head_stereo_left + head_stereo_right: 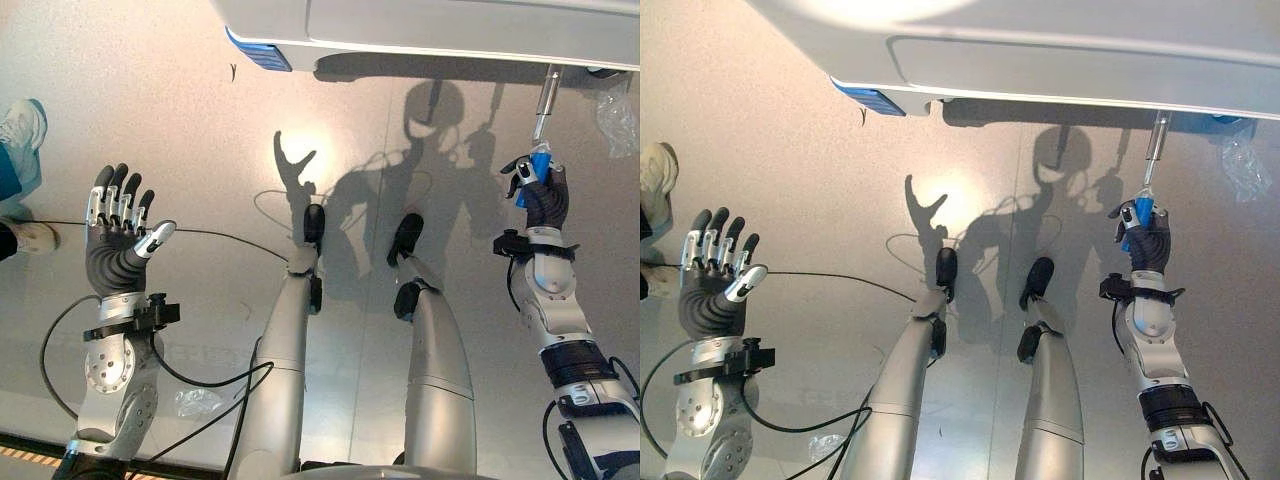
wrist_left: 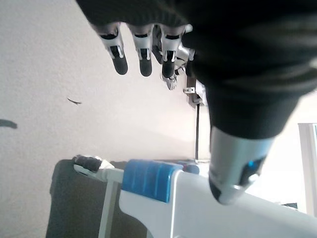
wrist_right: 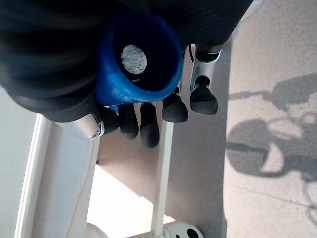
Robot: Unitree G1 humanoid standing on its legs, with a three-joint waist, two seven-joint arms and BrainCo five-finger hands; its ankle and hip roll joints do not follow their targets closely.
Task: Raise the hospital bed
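Blue crank handle [image 1: 538,170] under the bed [image 1: 450,30] edge: we are curling our right hand [image 1: 540,195] around it, its rod running up toward the bed; left hand [image 1: 118,240] is idling open, well apart.

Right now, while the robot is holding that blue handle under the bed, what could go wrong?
1. The right hand has its fingers curled round the blue plastic crank handle on a thin metal rod; it looks like a small grip, so it might slip off when turning.
2. The left hand hangs open, holding nothing, so it probably can't steady anything.
3. A person's white shoe is close by and could get bumped.
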